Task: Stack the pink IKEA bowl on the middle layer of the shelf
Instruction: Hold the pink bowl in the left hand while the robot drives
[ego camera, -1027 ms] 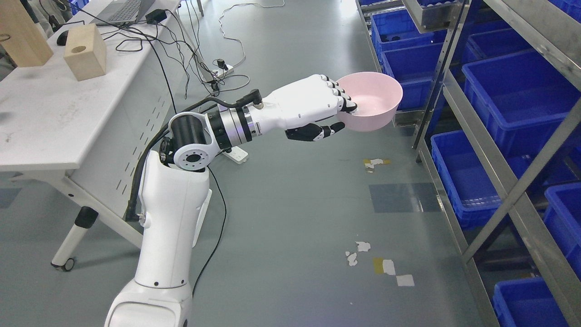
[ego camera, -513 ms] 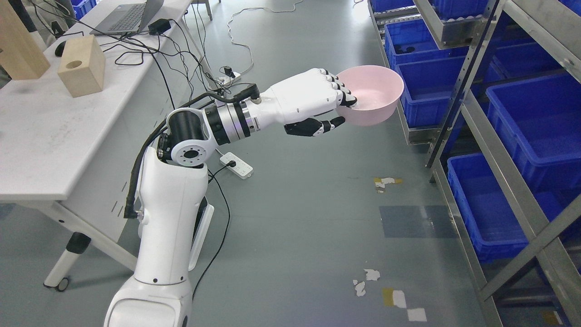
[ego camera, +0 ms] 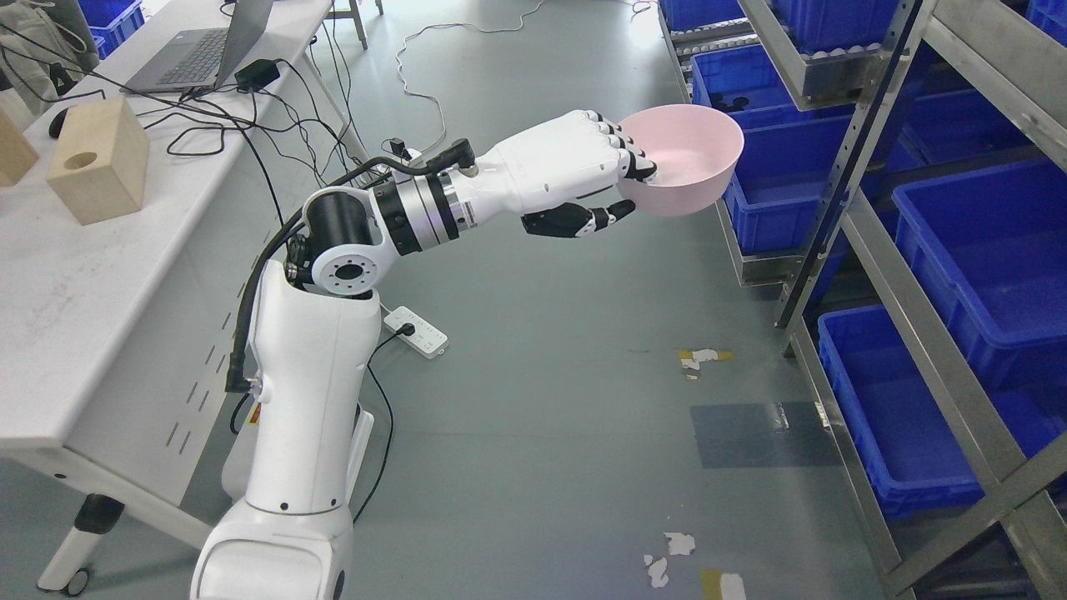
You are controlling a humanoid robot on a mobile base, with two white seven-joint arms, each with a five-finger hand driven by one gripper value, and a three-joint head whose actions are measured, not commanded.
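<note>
My left hand (ego camera: 621, 187) is stretched out over the floor and holds a pink bowl (ego camera: 688, 162) by its near rim, fingers curled inside and the black-tipped thumb under the wall. The bowl is upright and shows nothing inside. It hangs in the air just left of the metal shelf rack (ego camera: 842, 125), in front of a blue bin (ego camera: 775, 196) on a lower tier. The right arm does not show.
Blue bins (ego camera: 984, 250) fill the rack's tiers on the right. A white table (ego camera: 75, 275) at left carries a wooden block (ego camera: 100, 162), a laptop (ego camera: 196, 58) and cables. A power strip (ego camera: 417, 331) and cords lie on the grey floor.
The whole picture has shifted, so the camera has moved. The hand keeps its hold on the bowl, which now sits closer to the rack's blue bins.
</note>
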